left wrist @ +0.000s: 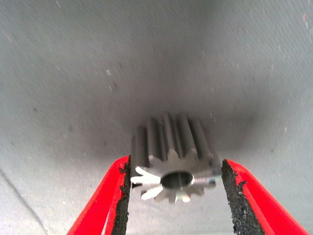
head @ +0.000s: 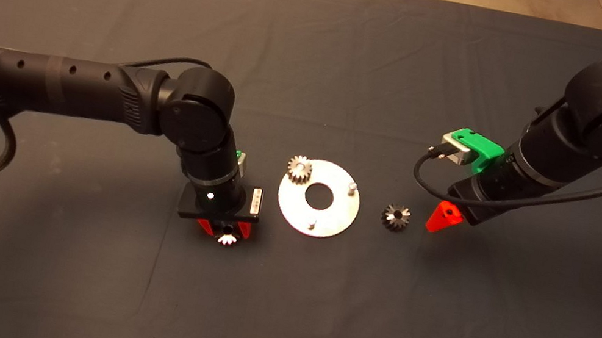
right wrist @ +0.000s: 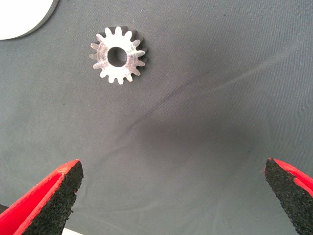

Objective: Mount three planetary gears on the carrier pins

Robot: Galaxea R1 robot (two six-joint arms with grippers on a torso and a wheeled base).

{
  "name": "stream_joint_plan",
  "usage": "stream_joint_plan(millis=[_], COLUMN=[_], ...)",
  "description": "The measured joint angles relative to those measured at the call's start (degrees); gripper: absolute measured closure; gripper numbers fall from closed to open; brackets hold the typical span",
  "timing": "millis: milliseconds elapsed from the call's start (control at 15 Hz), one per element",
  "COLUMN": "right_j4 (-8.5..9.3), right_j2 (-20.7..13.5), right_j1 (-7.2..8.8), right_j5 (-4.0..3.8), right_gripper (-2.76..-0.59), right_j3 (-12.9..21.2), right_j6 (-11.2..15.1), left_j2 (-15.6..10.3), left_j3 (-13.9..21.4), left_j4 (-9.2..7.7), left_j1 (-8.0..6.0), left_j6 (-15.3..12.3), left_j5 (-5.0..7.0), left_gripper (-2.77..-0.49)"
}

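Left of the plate (head: 319, 198), the left gripper (left wrist: 176, 183) holds a gear (left wrist: 173, 164), pads closed on its teeth, bore upright; right gripper (right wrist: 171, 191) gapes wide.

Plate top: the round plate (head: 330, 216) carries one mounted gear (head: 299, 168) at its 10 o'clock; pins at 2 (head: 353, 187) and 6 o'clock (head: 311, 224) stand bare, open from above.
9 o'clock of plate: left gripper (head: 226, 232) and its arm block that side, a gear (left wrist: 172, 164) between its fingers.
3 o'clock of plate: loose gear (head: 395, 216) lies near the rim; right gripper (right wrist: 171, 196), spread wide, just beyond.
12 and 6 o'clock: bare mat (head: 323, 43).
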Motion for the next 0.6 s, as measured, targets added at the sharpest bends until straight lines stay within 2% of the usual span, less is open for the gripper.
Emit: stream_joint_plan(millis=[200, 333, 600], right_j4=[0.0, 0.0, 0.0], right_j2=[-0.1, -0.1, -0.2], right_j1=[-0.02, -0.02, -0.02], right_j5=[0.0, 0.0, 0.0], right_gripper=[-2.76, -2.76, -2.76], right_j3=[0.0, 0.0, 0.0], right_j6=[0.0, 0.0, 0.0], left_j2=[0.0, 0.0, 0.0], left_j3=[0.3, 1.5, 1.9], left_j4=[0.48, 1.83, 2.38], left_j1=[0.02, 0.02, 0.05], left_j6=[0.0, 0.0, 0.0], left_j5=[0.15, 0.13, -0.02], left_gripper=[-1.08, -1.08, -1.08])
